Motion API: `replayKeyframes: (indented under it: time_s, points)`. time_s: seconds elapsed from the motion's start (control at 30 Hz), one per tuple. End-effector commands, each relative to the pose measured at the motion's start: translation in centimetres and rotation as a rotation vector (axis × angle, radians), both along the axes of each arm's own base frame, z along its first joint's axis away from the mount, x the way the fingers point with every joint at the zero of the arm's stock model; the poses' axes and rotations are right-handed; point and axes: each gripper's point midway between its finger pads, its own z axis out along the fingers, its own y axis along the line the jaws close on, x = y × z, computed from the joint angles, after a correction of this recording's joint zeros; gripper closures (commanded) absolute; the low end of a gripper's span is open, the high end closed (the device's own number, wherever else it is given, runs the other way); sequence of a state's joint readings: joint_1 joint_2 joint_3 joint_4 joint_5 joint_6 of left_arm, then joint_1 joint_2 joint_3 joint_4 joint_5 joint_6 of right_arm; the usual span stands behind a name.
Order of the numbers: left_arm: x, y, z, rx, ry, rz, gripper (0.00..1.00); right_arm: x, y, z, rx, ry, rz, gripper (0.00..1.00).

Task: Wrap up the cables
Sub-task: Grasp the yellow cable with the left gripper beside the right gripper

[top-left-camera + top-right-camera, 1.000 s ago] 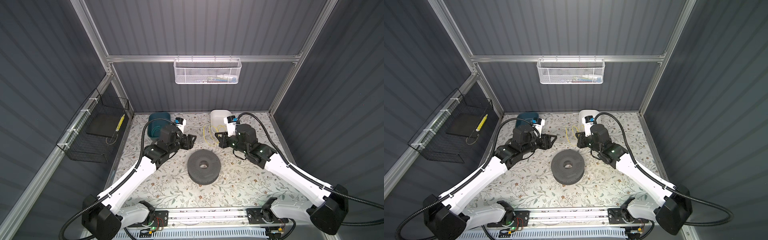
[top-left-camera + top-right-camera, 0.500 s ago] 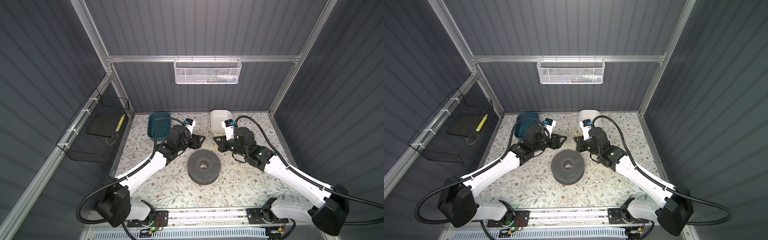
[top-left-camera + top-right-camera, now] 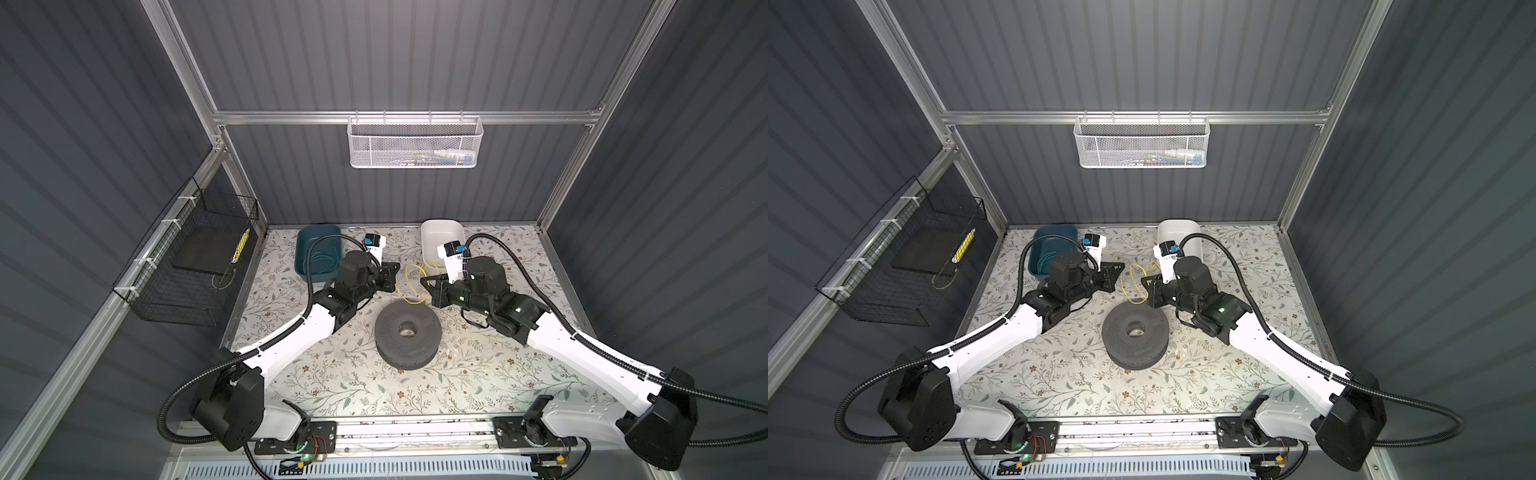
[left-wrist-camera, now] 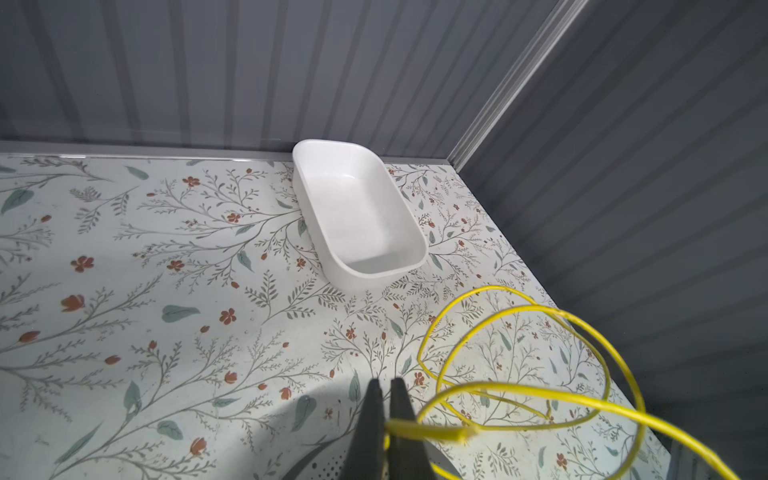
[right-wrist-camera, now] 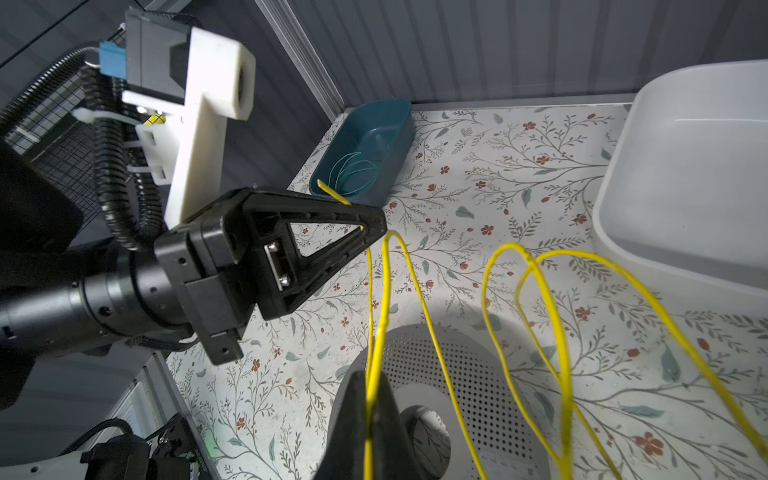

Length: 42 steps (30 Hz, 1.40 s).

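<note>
Left gripper (image 5: 374, 226) has swung in and clamped shut on the yellow wire (image 5: 379, 328). Wire runs left to right above mid-desk, loops sagging. Right gripper (image 5: 368, 380) pinches its other part, jaws closed.

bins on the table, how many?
2: teal bin at the back left, teal wire inside; white bin at the back, right of centre. None seems hidden.

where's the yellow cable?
Cable: mid-table in both top views, looped between left gripper and right gripper, both shut on it, just behind the spool, near the white bin.
</note>
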<state>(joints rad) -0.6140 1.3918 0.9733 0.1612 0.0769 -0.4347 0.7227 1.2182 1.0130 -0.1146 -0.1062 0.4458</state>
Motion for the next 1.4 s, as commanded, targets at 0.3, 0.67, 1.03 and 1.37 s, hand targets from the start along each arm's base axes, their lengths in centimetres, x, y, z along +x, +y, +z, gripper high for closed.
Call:
replayKeyframes:
  time_s: [0.3,0.67,1.03,1.37]
  points:
    - [-0.7,5.4,3.3,-0.044,-0.053,0.248,1.0,3.8,-5.3,-3.0,0.038,0.037,-0.357,1.0]
    - [-2.0,8.7,3.0,-0.026,-0.048,0.355,1.0,6.2,-8.7,-4.5,0.291,0.147,-0.464,1.0]
    - [-2.1,8.6,0.9,-0.017,0.011,0.309,1.0,5.4,-5.6,-1.4,0.487,0.173,-0.214,1.0]
    - [-1.4,12.3,1.2,-0.19,0.087,0.366,0.81,5.5,-8.4,-1.2,0.438,0.121,-0.331,1.0]
